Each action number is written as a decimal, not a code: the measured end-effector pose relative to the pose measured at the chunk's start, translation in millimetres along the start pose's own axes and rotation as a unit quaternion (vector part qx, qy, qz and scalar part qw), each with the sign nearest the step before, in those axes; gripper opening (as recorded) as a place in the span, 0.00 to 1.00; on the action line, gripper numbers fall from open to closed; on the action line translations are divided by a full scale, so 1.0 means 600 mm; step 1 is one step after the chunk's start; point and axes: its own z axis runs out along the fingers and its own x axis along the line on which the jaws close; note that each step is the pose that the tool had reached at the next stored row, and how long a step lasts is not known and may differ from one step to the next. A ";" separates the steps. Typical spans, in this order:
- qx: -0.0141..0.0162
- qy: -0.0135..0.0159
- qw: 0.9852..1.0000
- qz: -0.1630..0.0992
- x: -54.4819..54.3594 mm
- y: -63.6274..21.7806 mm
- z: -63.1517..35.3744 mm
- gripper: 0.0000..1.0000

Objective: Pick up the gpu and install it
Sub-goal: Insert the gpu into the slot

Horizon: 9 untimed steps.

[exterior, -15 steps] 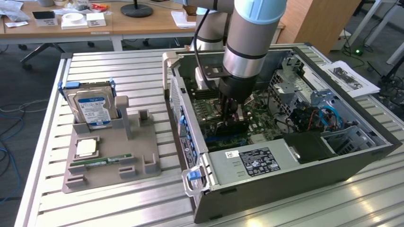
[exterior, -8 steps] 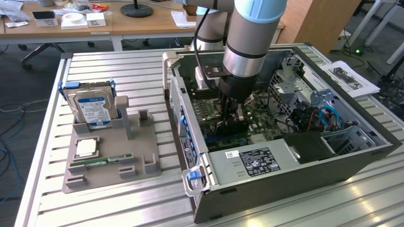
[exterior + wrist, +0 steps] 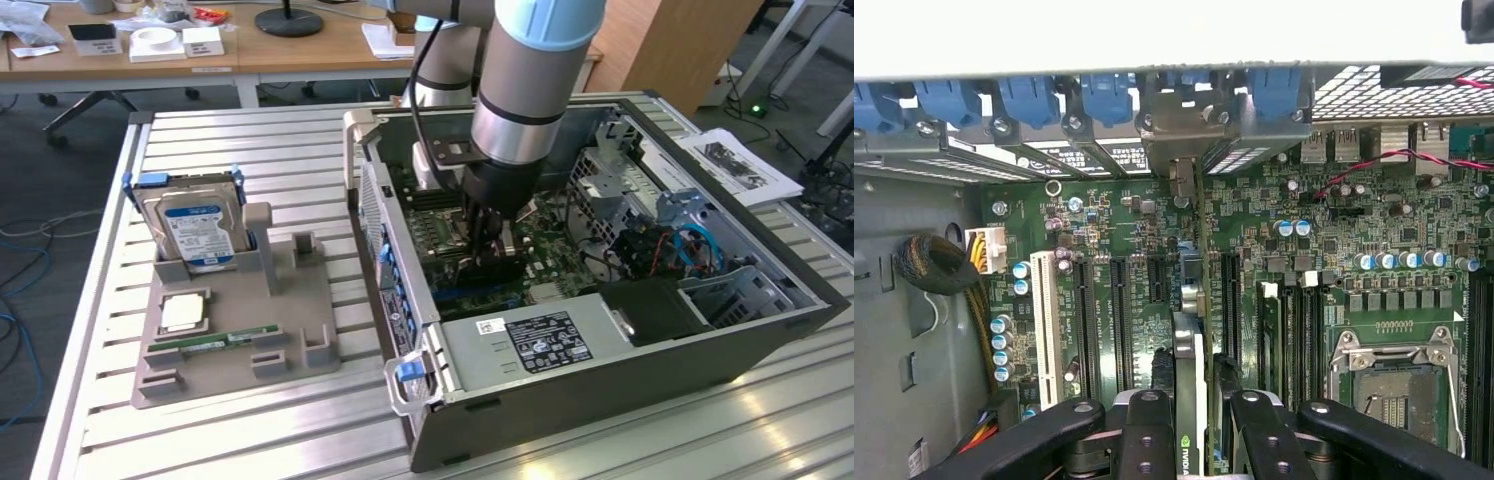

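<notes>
My gripper (image 3: 486,245) reaches down inside the open computer case (image 3: 414,290), over the green motherboard (image 3: 547,255). It is shut on the gpu (image 3: 489,272), a thin dark card held upright. In the wrist view the gpu (image 3: 1195,330) shows edge-on between my black fingers (image 3: 1147,440), running along a black expansion slot (image 3: 1228,300) toward the case's rear wall. Its silver end bracket (image 3: 1176,125) sits against the row of blue slot clips (image 3: 1104,95). My gripper (image 3: 1199,430) clamps the card near its top edge.
A grey parts fixture (image 3: 300,310) in the exterior view's left holds a hard drive (image 3: 198,230), a CPU (image 3: 183,312) and a green RAM stick (image 3: 214,343). Inside the case are the power supply (image 3: 534,340), an empty CPU socket (image 3: 1394,385), RAM slots (image 3: 1294,320) and cable bundles (image 3: 939,265).
</notes>
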 end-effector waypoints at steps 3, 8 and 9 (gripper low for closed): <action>0.000 0.000 1.000 0.000 0.000 0.000 0.001 0.26; 0.000 0.000 1.000 0.000 0.000 0.000 0.003 0.26; 0.000 0.000 1.000 0.000 0.000 0.000 0.003 0.26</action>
